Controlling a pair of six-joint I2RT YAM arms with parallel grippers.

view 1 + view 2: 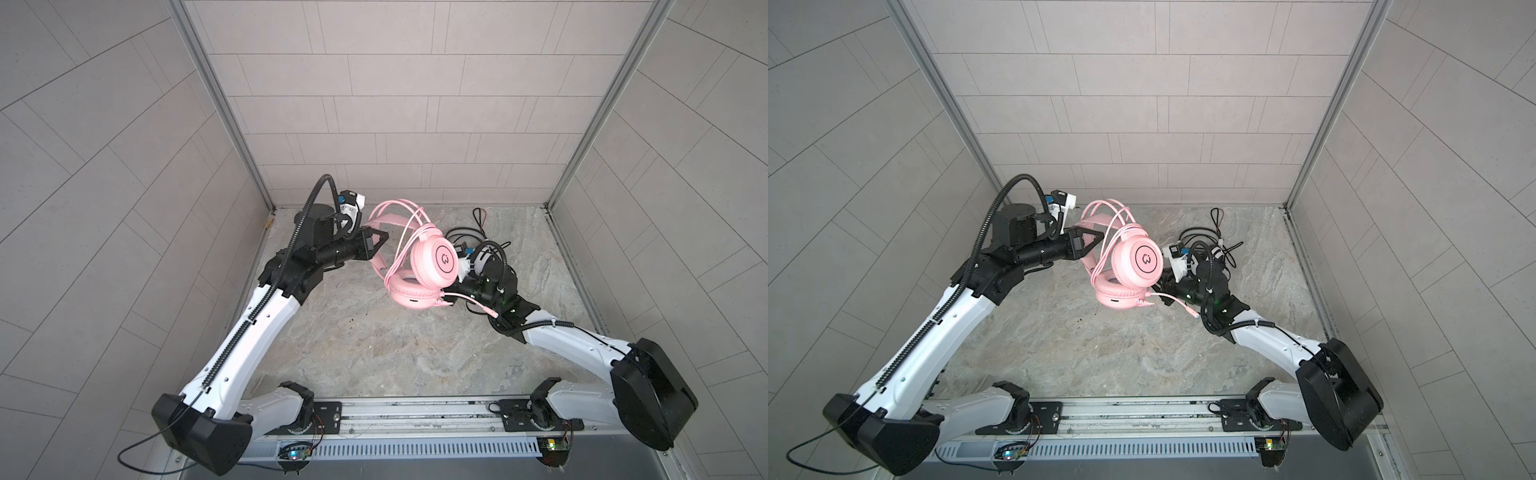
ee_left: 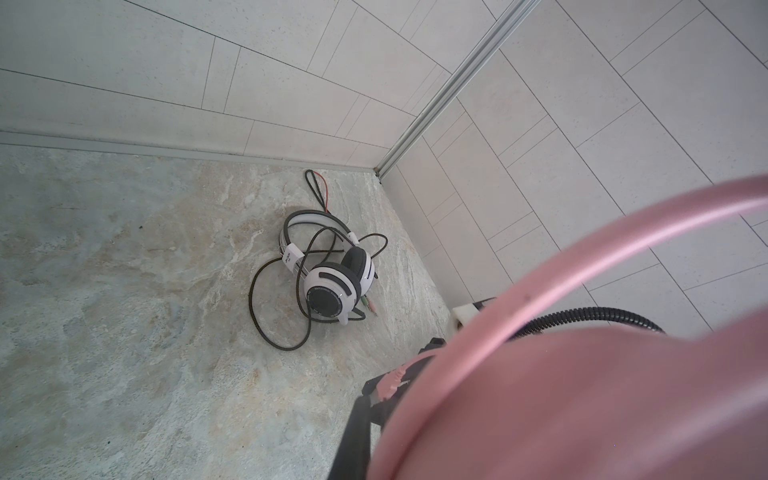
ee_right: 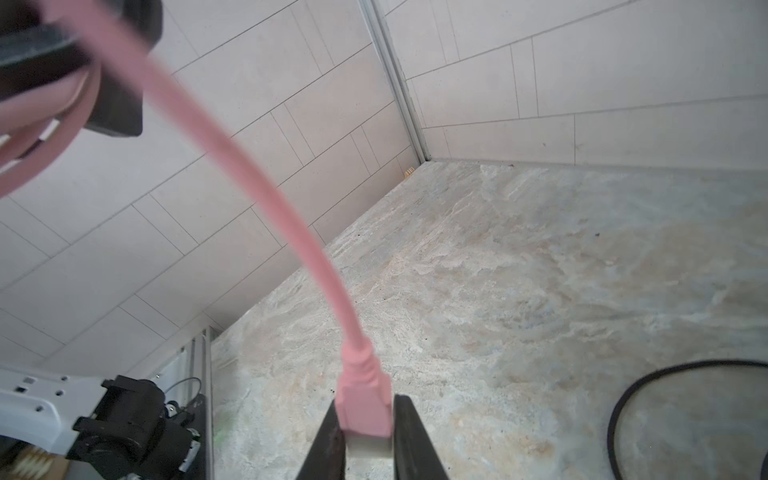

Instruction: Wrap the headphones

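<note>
The pink headphones (image 1: 434, 259) (image 1: 1140, 259) hang above the table, with loops of pink cable (image 1: 409, 212) lying over the headband. My left gripper (image 1: 384, 237) is shut on the pink headband; in the left wrist view a pink blur hides the jaws. In both top views my right gripper is just right of the pink ear cups. The right wrist view shows that gripper (image 3: 366, 409) shut on the pink cable's plug (image 3: 363, 399). The white-and-black headphones (image 2: 328, 274) lie on the table near the back right corner, their black cable (image 2: 274, 316) loose around them.
The marbled table (image 1: 374, 353) is boxed in by tiled walls at the back and on both sides. A metal rail (image 1: 415, 415) with both arm bases runs along the front edge. A black cable loop (image 1: 478, 218) lies behind my right arm.
</note>
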